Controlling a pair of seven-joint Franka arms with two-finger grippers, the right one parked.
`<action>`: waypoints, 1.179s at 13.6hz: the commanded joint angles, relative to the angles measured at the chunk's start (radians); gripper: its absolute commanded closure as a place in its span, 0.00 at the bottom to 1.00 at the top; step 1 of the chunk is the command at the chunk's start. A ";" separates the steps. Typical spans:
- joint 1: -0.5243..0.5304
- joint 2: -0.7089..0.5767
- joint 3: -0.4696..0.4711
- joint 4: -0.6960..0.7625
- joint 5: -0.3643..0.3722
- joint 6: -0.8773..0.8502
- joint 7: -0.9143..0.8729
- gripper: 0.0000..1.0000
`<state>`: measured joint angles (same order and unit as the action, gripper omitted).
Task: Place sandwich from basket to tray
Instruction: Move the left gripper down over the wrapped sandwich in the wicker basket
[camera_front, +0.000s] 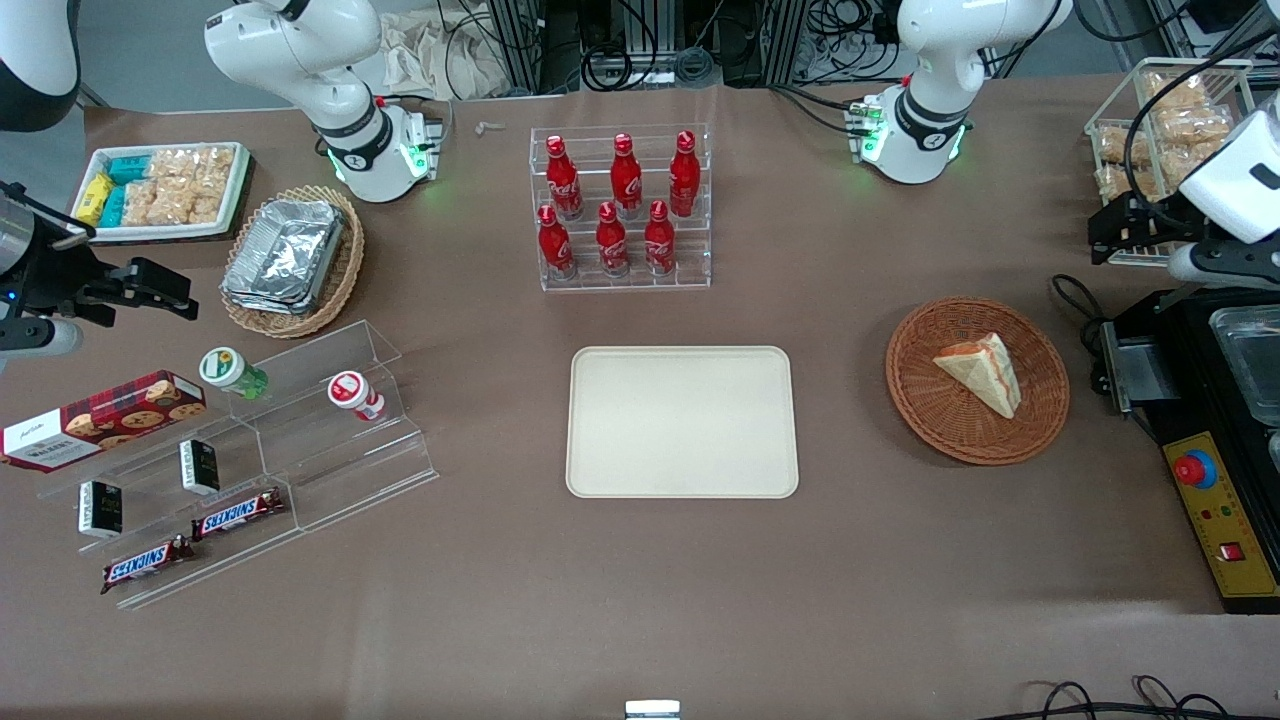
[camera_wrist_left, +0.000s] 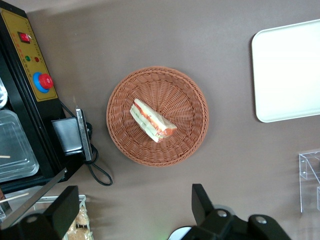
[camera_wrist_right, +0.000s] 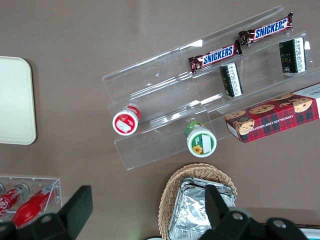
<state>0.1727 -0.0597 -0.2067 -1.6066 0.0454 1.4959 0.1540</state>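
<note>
In the front view, the small triangular sandwich (camera_front: 981, 371) of pale white bread is seen lying flat in the round, shallow reddish-brown wicker basket (camera_front: 913, 385), a little off its centre, so nothing has yet been lifted. The flat cream-beige rectangular tray (camera_front: 683, 421) is set beside the basket on the brown table (camera_front: 640, 580), toward the parked arm's end, bare and near enough that only a short sideways carry would be called for. The left arm's black two-finger gripper (camera_front: 1100, 240) is held high at the working arm's end of the table, farther from the camera than the basket and apart from it, apparently waiting for the approach to begin. A black machine with a yellow control panel (camera_front: 1215, 515) is stood just beside the basket and should be kept clear of.

In the left wrist view, the sandwich (camera_wrist_left: 152, 120) is shown from above with its red, orange and green filling along one long edge. The basket (camera_wrist_left: 186, 95) is framed almost centrally, which suggests the wrist is aimed for a descent. The fingers (camera_wrist_left: 200, 201) are spread wide apart and nothing is held between them. A corner of the tray (camera_wrist_left: 287, 75) is visible.

In the right wrist view, only an edge of the tray (camera_wrist_right: 16, 102) is seen.
</note>
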 joint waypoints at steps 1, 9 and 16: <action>0.022 0.023 0.001 0.047 -0.013 -0.023 0.016 0.00; 0.134 0.020 0.023 -0.099 -0.118 0.061 -0.201 0.00; 0.122 -0.048 -0.081 -0.600 -0.059 0.680 -0.876 0.00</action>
<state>0.2940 -0.0628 -0.2569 -2.0712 -0.0485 2.0332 -0.5408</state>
